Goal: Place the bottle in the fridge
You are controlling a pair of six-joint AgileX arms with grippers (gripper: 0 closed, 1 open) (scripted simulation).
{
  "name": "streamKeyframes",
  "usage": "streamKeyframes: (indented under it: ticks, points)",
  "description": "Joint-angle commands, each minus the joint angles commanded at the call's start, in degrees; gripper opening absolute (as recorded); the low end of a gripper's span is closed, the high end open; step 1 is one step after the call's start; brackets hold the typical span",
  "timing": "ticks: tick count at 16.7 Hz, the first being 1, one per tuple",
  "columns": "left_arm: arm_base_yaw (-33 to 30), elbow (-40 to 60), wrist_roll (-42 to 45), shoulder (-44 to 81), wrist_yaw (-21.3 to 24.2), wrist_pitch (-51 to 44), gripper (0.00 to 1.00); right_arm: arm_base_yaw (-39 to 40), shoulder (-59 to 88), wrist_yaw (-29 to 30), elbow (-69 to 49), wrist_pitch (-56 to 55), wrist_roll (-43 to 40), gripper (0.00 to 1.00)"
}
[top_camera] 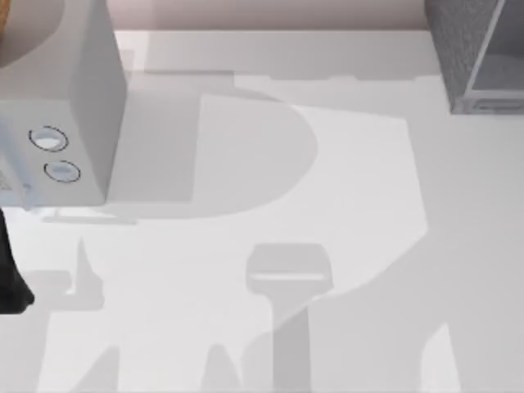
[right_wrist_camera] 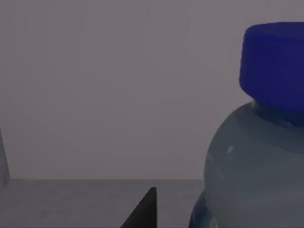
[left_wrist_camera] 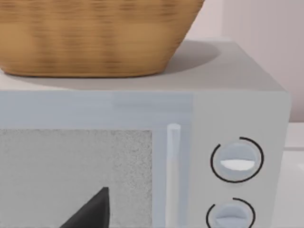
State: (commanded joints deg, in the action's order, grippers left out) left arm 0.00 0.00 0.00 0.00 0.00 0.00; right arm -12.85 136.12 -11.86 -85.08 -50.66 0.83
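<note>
The bottle [right_wrist_camera: 256, 156] shows close up in the right wrist view: clear body, bright blue cap [right_wrist_camera: 275, 66], standing upright. It stands on a dim grey floor before a plain grey back wall, seemingly the fridge's inside. A dark tip of my right gripper [right_wrist_camera: 142, 211] sits just beside the bottle, with a narrow gap between them. The fridge [top_camera: 479, 49], dark grey and speckled with a pale door panel, stands at the table's far right corner. My left arm [top_camera: 12, 278] rests at the left edge, and its gripper [left_wrist_camera: 90, 213] faces the microwave door.
A light grey microwave [top_camera: 61, 106] with two round dials [top_camera: 49, 139] stands at the far left. A woven wicker basket [left_wrist_camera: 95, 33] sits on top of it. The white tabletop [top_camera: 270, 213] carries only shadows.
</note>
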Motion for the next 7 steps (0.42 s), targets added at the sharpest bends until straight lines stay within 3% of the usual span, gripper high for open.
streamKeyframes:
  ticks: [2,7]
  points:
    - [0.00,0.00,0.00,0.00,0.00,0.00,1.00,0.00,0.00,0.00,0.00,0.00,0.00,1.00]
    - [0.00,0.00,0.00,0.00,0.00,0.00,1.00,0.00,0.00,0.00,0.00,0.00,0.00,1.00]
